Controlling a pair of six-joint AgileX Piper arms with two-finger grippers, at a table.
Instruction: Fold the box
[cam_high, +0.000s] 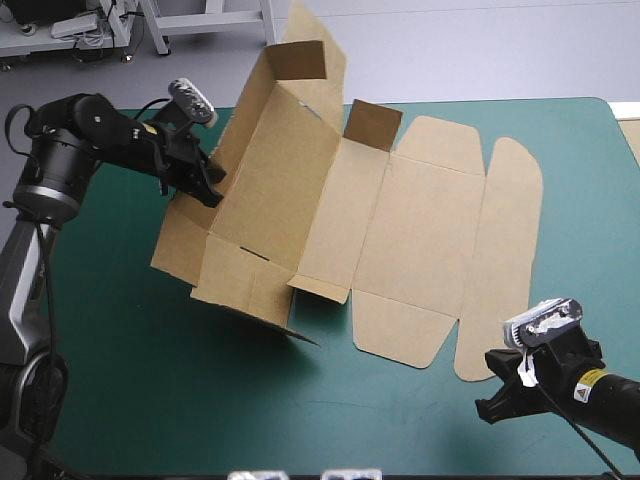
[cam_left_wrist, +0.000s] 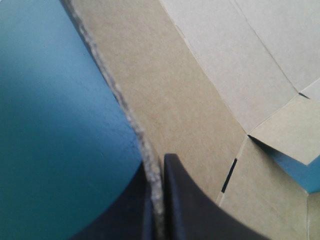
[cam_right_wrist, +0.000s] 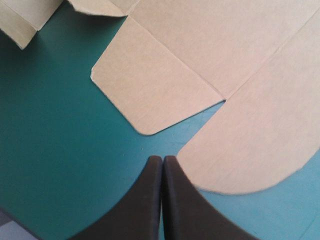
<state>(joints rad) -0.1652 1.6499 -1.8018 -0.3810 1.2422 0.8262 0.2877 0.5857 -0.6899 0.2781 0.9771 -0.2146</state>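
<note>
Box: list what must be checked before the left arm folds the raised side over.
1. Left pincer grips the brown cardboard box sheet: ok, shut on its edge.
2. Raised left panel off the teal-green table cover: ok, tilted up.
3. Rounded right flaps lying flat: ok.
4. Right pincer clear of the board: ok, shut, empty, over the cover beside a rounded flap.
5. Underside of the raised panel free of snags: cannot tell, hidden.

Brown box (cam_high: 420, 230); teal-green cover (cam_high: 200, 400); black left tool (cam_left_wrist: 157, 165), right tool (cam_right_wrist: 163, 159).
</note>
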